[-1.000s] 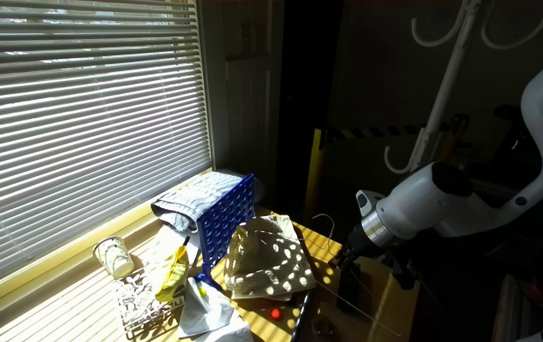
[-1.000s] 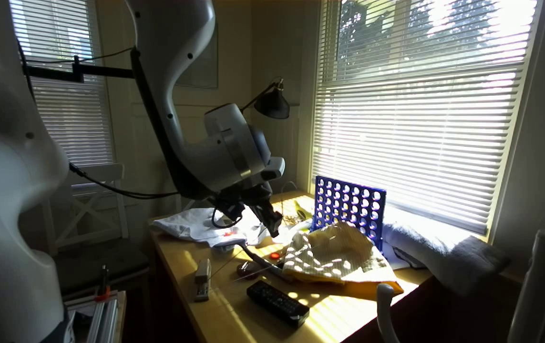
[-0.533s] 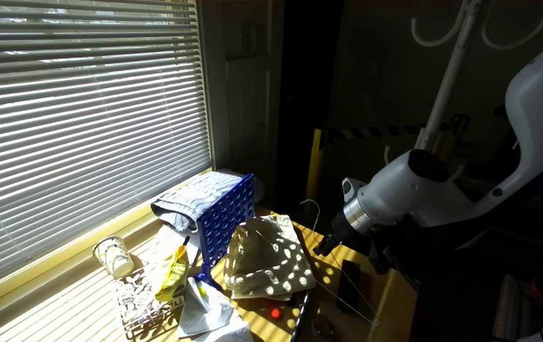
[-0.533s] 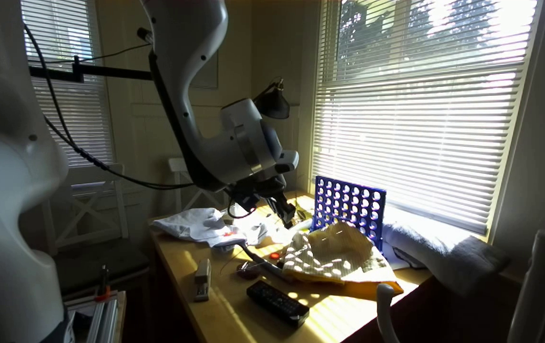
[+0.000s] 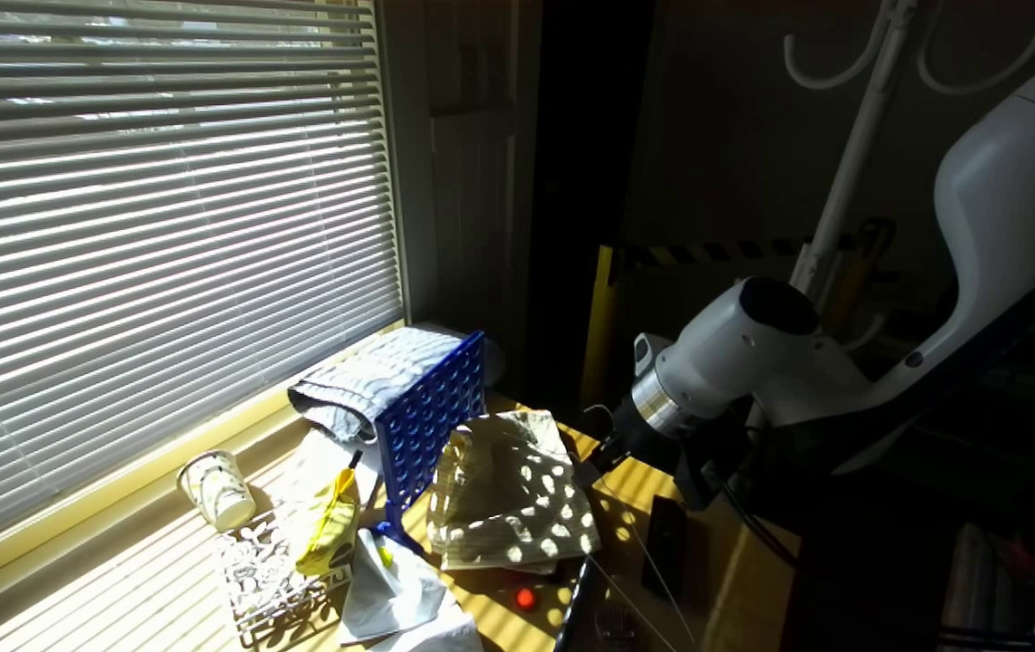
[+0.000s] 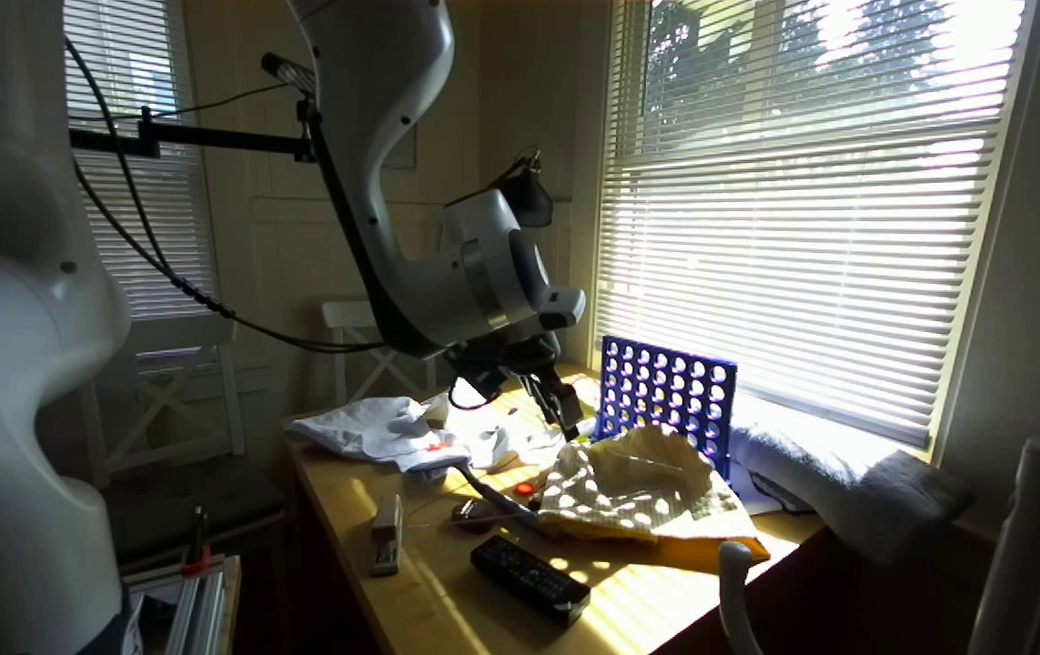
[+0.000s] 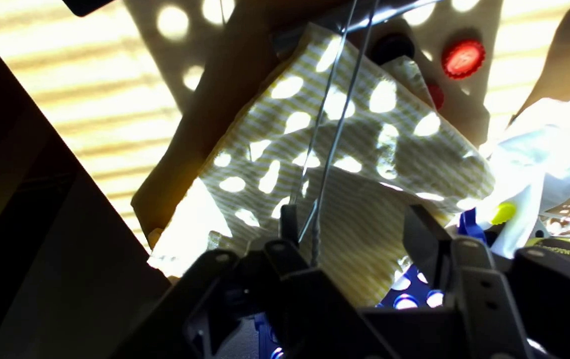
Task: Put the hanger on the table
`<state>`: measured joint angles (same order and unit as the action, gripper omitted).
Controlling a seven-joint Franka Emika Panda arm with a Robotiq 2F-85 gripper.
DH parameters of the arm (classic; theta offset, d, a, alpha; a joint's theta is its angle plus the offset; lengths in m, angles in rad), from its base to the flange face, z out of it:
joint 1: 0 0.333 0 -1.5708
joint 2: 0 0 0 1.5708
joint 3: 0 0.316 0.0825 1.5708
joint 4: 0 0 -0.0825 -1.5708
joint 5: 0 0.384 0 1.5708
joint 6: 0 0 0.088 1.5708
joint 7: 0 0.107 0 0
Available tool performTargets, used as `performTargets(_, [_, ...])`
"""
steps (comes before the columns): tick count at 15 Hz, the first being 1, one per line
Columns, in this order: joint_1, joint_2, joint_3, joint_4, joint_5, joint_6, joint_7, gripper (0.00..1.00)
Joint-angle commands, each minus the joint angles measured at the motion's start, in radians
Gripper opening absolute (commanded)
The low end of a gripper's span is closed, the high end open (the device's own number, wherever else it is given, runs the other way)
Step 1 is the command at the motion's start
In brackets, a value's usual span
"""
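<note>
The hanger (image 7: 333, 147) is a thin grey wire frame. In the wrist view its wires run up from beside the left finger (image 7: 288, 222), inside the jaws but away from the right finger (image 7: 427, 244). My gripper (image 7: 358, 232) stands open above the striped cloth. In an exterior view the wires of the hanger (image 5: 633, 604) slant down over the table (image 5: 752, 570), and its hook shows behind my gripper (image 5: 589, 471). Whether the wire rests on cloth or tabletop I cannot tell. The gripper (image 6: 570, 423) also shows over the table (image 6: 438, 609) in an exterior view.
Under the gripper lies the striped cloth (image 5: 517, 507), with the blue grid board (image 6: 665, 391) behind it. A black remote (image 6: 530, 578), a stapler (image 6: 387, 535), a red disc (image 5: 526, 599) and white fabric (image 6: 383, 432) are on the table. A coat rack (image 5: 852, 163) stands nearby.
The arm has swung over the striped cloth towards the blue board, carrying the hanger along. Within the last half second the jaws have parted and the hanger's hook has dropped lower.
</note>
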<state>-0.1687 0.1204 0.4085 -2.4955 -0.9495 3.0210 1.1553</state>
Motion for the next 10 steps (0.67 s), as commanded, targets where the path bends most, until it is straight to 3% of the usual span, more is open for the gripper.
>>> performTargets(1, [-0.010, -0.017, 0.021, 0.007, 0.092, -0.031, -0.030, 0.88])
performTargets(3, [-0.017, -0.035, 0.031, -0.005, 0.159, -0.046, -0.045, 0.99])
performTargets(10, [-0.015, -0.154, 0.044, -0.017, 0.436, -0.203, -0.125, 1.00])
